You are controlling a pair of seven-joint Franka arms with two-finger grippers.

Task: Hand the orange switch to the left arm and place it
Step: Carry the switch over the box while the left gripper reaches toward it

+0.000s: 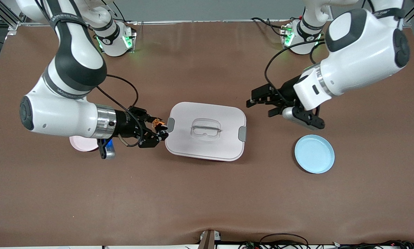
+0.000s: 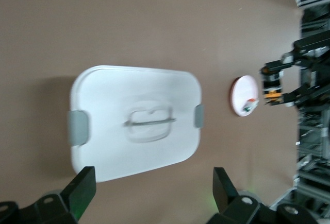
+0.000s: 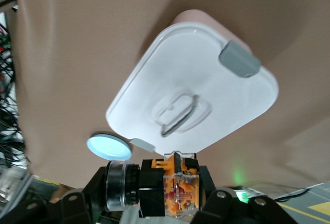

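The orange switch (image 1: 157, 122) is a small black-and-orange part with a clear round cap, and my right gripper (image 1: 161, 130) is shut on it. The gripper hovers beside the grey latch of the box (image 1: 207, 148) at the right arm's end. In the right wrist view the switch (image 3: 172, 189) fills the jaws, with the white box (image 3: 206, 80) below it. My left gripper (image 1: 260, 104) is open and empty, over bare table beside the box at the left arm's end. Its two fingers (image 2: 82, 187) frame the box (image 2: 113, 95) in the left wrist view, where the switch (image 2: 272, 87) shows farther off.
A pink plate (image 1: 79, 143) lies partly under the right arm and carries a small white part with a green tip (image 2: 251, 103). A blue plate (image 1: 314, 154) lies nearer the front camera than the left gripper. Brown table surface surrounds the box.
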